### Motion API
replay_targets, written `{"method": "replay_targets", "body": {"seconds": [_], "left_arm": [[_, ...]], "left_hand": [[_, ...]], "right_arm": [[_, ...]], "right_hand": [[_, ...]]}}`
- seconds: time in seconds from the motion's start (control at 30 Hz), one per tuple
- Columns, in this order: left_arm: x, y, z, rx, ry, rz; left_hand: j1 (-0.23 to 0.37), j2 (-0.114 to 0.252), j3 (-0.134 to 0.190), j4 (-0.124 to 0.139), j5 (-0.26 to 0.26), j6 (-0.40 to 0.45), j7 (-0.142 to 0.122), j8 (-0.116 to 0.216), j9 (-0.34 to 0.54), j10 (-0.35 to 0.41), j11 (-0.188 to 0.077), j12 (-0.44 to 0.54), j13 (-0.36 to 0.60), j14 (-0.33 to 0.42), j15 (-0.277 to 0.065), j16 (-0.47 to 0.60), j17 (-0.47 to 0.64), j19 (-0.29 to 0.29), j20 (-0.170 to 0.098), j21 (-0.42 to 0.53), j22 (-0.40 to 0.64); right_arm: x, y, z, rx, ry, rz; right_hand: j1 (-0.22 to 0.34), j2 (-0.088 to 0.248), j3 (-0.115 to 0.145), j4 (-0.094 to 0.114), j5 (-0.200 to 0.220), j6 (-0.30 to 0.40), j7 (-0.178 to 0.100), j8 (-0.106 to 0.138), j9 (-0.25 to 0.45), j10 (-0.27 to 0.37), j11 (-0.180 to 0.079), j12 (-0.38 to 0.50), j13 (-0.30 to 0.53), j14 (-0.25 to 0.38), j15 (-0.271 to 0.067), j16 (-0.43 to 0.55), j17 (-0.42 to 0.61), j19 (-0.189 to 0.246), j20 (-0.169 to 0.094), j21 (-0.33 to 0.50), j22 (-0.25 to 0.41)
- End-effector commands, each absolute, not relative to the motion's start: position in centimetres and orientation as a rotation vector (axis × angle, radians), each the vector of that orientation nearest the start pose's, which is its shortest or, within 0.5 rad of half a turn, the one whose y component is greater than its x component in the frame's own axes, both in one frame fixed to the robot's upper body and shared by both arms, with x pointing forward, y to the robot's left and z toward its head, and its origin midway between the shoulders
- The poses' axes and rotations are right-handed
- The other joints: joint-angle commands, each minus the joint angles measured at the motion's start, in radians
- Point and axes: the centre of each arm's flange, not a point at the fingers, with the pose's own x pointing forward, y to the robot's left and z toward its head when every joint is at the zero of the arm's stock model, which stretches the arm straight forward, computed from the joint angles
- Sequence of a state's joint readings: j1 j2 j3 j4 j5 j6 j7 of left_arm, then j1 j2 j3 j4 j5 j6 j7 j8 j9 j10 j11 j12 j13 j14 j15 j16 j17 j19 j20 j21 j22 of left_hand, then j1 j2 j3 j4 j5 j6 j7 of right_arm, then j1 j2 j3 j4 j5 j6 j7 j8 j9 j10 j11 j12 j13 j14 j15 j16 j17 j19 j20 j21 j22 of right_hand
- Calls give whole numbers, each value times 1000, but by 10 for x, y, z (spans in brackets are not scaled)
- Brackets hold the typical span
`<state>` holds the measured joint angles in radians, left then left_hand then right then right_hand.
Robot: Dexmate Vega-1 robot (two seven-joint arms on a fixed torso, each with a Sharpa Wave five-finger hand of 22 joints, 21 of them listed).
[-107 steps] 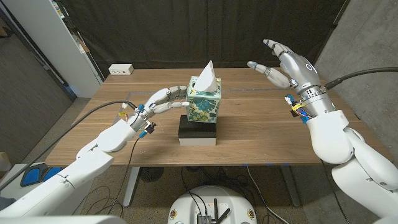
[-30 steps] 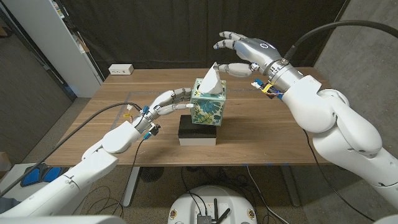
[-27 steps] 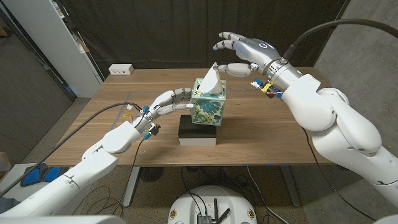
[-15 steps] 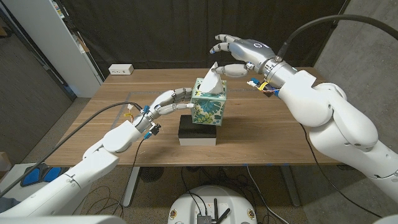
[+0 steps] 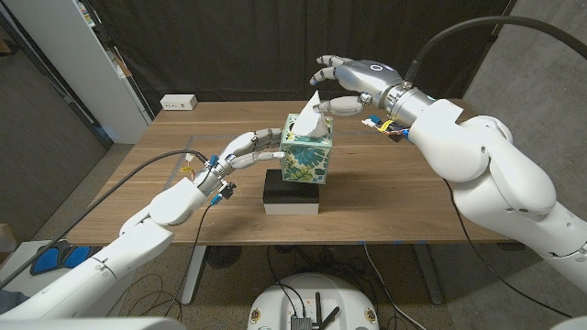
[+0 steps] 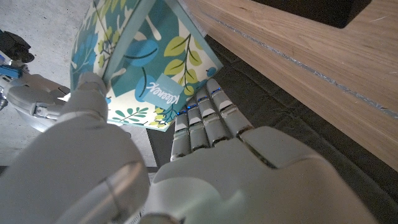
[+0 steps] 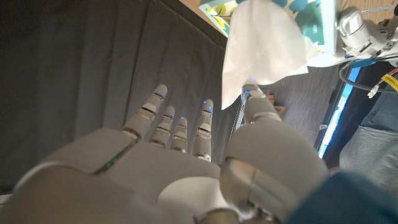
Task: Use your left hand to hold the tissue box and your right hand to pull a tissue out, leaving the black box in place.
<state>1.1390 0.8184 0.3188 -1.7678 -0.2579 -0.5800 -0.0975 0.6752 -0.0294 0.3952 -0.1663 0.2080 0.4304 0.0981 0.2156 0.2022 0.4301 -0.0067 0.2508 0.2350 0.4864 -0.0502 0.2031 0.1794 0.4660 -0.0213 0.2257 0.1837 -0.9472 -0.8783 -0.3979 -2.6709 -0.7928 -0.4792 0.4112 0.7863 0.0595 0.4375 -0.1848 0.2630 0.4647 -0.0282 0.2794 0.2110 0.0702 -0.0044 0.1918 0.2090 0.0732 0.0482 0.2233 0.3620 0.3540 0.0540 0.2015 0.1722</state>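
Box (image 5: 304,152) gripped by left hand (image 5: 246,148), held above black box (image 5: 293,192). Right hand (image 5: 348,78) open, thumb touching tissue (image 5: 311,114), not pinching.

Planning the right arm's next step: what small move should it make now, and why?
Probably close the thumb and fingers of the right robot hand on the tissue. They sit spread at its raised tip, thumb beside it, not yet pinching, while the left robot hand grips the tissue box.

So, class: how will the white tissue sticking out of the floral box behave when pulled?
The thin white tissue stands creased, so probably floppy and tearable. The floral cardboard tissue box looks light and may lift, hence the left robot hand bracing it.
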Motion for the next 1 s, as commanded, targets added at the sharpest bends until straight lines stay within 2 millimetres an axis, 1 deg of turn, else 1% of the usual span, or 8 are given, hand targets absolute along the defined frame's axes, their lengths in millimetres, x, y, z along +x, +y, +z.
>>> {"method": "replay_targets", "body": {"seconds": [0.03, 0.17, 0.27, 0.6, 0.7, 0.83, 0.93, 1.0], "left_arm": [[502, 240, -23, 552, -963, -525], [503, 240, -24, 548, -961, -523], [503, 240, -25, 545, -960, -518], [502, 240, -24, 541, -959, -520], [502, 241, -24, 540, -957, -519], [502, 241, -23, 542, -958, -516], [502, 241, -23, 539, -957, -511], [502, 241, -23, 540, -957, -515]], "left_hand": [[52, 61, 10, 4, 5, 8, 1, 3, 3, 3, -7, -5, 2, 9, -15, 2, 6, 5, 5, -2, 5], [52, 62, 10, 3, 5, 9, 1, 3, 3, 3, -9, -5, 2, 9, -14, 2, 6, 5, 5, -2, 5], [51, 63, 11, 4, 5, 10, 2, 3, 3, 4, -8, -5, 2, 9, -14, 2, 6, 4, 6, -3, 5], [50, 69, 14, 6, 6, 9, 1, 1, 3, 3, -8, -7, 2, 9, -13, 0, 6, 2, 7, -4, 4], [50, 69, 15, 5, 6, 9, 1, 1, 3, 4, -7, -7, 2, 11, -13, 1, 5, 2, 7, -4, 4], [50, 72, 17, 5, 6, 9, 1, 1, 3, 3, -8, -8, 2, 9, -12, -1, 5, 2, 8, -4, 4], [49, 74, 18, 6, 7, 10, 1, 1, 3, 5, -5, -7, 3, 10, -13, -1, 5, 1, 8, -5, 4], [50, 76, 20, 6, 7, 10, 3, 1, 3, 6, -4, -7, 3, 10, -13, -1, 5, 1, 9, -5, 4]], "right_arm": [[343, -116, 119, -1603, -925, 9], [342, -112, 119, -1617, -914, 10], [343, -110, 120, -1616, -920, 14], [351, -101, 120, -1646, -908, 41], [353, -100, 119, -1645, -915, 30], [352, -98, 118, -1638, -934, -4], [352, -97, 118, -1644, -936, -3], [352, -96, 117, -1645, -945, -21]], "right_hand": [[9, -10, 3, 4, 7, 33, 16, 13, 2, -7, 1, 5, 2, -10, 9, -2, 2, -11, 9, -7, 3], [6, -20, -5, 12, 5, 90, 24, 28, 3, -9, 4, 8, 1, -17, 15, -2, 2, -19, 16, -8, 3], [6, -21, -7, 15, 4, 119, 15, 35, 3, -6, 5, 10, 1, -22, 14, -3, 3, -23, 19, -8, 3], [25, -18, -7, 14, 2, 247, -35, 75, 11, 42, -5, 27, -2, -19, 5, 5, 4, -20, 24, -4, 3], [37, -16, -5, 12, 1, 289, -58, 86, 11, 66, -10, 34, -2, -7, -6, 13, 5, -10, 19, 0, 3], [52, -15, -4, 10, -1, 335, -70, 98, 10, 97, -19, 41, -3, 11, -8, 23, 7, 13, 17, 7, 4], [64, -16, -2, 8, -3, 366, -86, 108, 9, 121, -24, 46, -3, 27, -17, 31, 8, 29, 15, 11, 4], [72, -14, -2, 10, -5, 396, -89, 117, 10, 140, -31, 50, -3, 39, -24, 37, 10, 43, 11, 14, 4]]}}
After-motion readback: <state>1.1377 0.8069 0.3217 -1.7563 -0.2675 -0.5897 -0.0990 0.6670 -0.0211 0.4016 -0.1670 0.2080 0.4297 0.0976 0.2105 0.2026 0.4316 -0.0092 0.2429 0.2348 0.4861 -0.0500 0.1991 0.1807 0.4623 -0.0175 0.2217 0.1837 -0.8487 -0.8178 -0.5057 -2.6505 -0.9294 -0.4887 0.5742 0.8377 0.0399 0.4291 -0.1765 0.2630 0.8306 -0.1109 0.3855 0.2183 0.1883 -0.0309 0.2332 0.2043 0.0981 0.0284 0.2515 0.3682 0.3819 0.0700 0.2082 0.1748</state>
